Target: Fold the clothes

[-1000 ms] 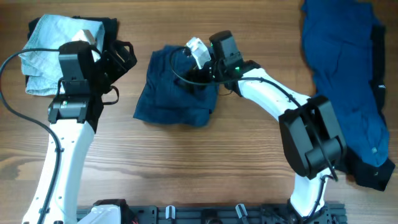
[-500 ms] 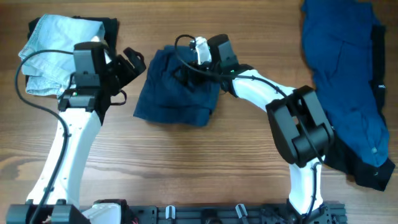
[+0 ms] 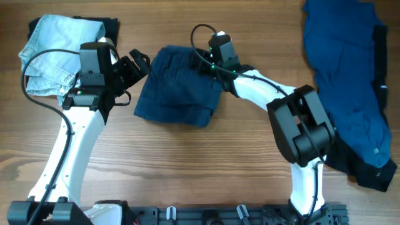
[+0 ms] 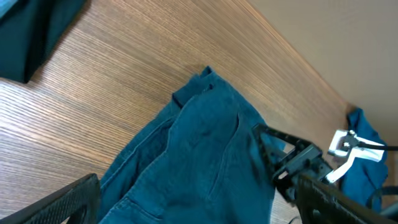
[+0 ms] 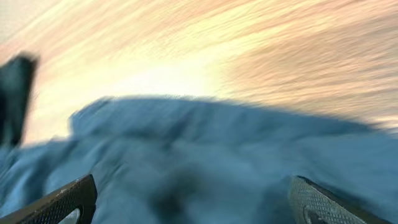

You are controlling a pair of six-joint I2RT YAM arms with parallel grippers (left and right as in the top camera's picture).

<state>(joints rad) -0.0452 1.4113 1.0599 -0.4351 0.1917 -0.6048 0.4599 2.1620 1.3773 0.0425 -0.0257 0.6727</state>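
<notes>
A folded dark blue garment (image 3: 178, 87) lies on the wooden table at the centre back. It also shows in the lower part of the left wrist view (image 4: 199, 168) and the blurred right wrist view (image 5: 205, 162). My left gripper (image 3: 139, 64) is open and empty just left of the garment's top left corner. My right gripper (image 3: 209, 61) is open over the garment's top right edge, its fingers wide apart above the cloth. A large dark blue garment (image 3: 347, 69) lies spread at the right side. A light blue denim piece (image 3: 47, 53) lies on a dark cloth at the back left.
The left arm (image 3: 75, 137) stretches along the left side of the table. The right arm (image 3: 275, 94) curves from the front right to the garment. A black rail (image 3: 212, 215) runs along the front edge.
My left gripper has moved right, closer to the folded garment. My right gripper has tipped down and back over the garment's top right edge.
</notes>
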